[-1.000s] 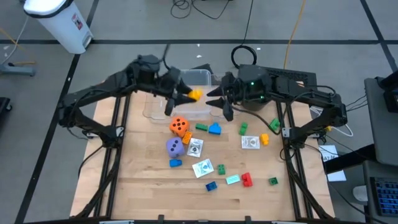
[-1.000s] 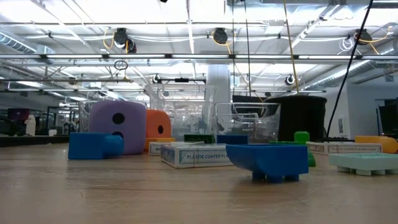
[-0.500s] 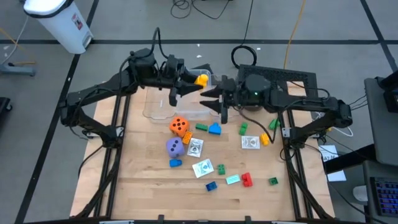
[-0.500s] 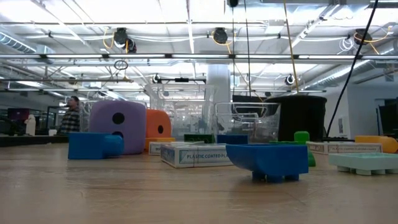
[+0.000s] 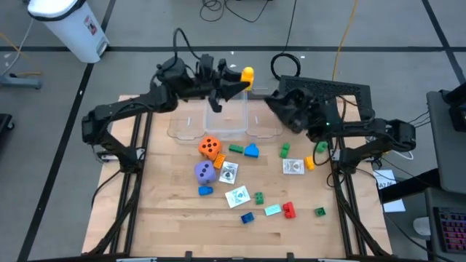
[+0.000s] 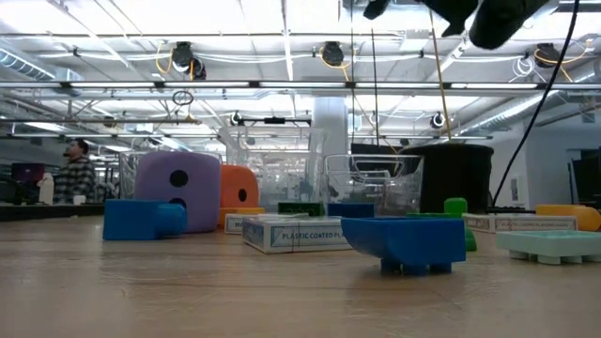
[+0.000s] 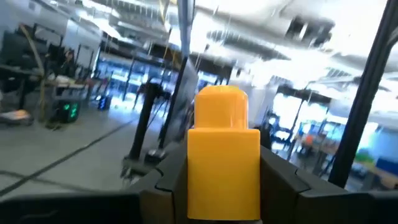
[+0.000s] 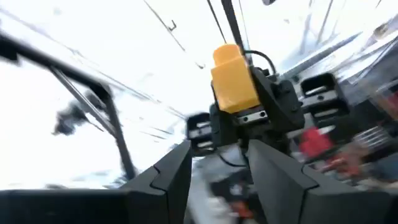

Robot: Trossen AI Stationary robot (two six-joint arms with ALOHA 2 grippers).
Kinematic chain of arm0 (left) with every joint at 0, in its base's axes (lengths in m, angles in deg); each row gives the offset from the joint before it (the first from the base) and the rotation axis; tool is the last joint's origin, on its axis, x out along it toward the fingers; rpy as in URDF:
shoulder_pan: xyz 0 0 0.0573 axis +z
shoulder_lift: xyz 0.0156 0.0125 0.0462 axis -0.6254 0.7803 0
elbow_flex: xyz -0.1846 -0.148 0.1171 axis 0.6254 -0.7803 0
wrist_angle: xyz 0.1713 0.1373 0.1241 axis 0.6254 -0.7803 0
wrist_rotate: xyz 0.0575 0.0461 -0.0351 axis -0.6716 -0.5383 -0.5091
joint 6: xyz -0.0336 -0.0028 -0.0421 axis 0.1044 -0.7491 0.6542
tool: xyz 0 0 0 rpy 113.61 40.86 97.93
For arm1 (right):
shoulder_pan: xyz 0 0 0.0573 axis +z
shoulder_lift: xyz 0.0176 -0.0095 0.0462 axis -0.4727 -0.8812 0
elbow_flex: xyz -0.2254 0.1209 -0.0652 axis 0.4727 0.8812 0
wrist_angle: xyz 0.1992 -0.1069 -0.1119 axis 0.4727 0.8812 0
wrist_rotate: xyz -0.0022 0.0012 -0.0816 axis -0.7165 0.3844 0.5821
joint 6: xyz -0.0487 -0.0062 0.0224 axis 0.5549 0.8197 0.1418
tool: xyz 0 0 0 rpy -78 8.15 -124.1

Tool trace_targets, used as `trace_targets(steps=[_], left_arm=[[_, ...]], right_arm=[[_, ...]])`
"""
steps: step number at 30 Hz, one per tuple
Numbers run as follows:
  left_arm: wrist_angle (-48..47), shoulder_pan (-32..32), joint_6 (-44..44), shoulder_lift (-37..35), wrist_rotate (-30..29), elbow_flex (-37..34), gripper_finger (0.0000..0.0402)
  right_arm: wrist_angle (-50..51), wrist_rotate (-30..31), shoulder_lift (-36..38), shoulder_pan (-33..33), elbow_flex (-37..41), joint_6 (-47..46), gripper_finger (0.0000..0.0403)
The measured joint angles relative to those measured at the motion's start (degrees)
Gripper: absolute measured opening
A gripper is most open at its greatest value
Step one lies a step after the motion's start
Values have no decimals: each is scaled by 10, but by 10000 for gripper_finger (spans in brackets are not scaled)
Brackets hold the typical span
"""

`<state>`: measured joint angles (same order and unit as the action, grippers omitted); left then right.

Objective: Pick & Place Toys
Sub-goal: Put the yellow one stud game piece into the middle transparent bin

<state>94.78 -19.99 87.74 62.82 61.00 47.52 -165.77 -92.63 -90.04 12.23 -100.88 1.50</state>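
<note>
High view: the left gripper (image 5: 244, 76) is clamped on a yellow block (image 5: 247, 73), raised beyond the clear tub (image 5: 218, 125). The right gripper (image 5: 280, 104) hangs nearby, parted and empty.

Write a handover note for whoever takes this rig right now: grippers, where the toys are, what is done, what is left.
Left gripper: shut on a yellow block, raised above the far end of the clear tub.
Right gripper: open, empty, raised near the tub's right side, facing the left gripper.
On the table: orange die, purple die, white cards, and green, blue, red and teal blocks.
Done: yellow block lifted.
Left: place it, then the rest.
</note>
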Motion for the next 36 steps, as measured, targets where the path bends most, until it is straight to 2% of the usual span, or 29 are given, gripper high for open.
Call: trace_targets(steps=[4,9,14,19,25,32,36], left_arm=[[55,0,44,38,0,0,140],[131,-4,89,81,5,-1,158],[177,-5,88,92,5,-1,134],[179,-7,69,92,8,0,133],[142,-19,19,92,11,24,165],[126,-14,19,92,27,32,134],[135,-10,27,92,35,33,137]], right_arm=[[-45,-26,0,-23,0,-128,150],[-94,-24,0,-29,0,-216,150],[-94,-6,-1,-22,0,-277,150],[-94,36,-10,-11,0,-312,150],[-94,66,-22,3,-3,-320,150],[-96,68,-29,11,-18,-318,150],[-96,69,-30,15,-18,-306,150]])
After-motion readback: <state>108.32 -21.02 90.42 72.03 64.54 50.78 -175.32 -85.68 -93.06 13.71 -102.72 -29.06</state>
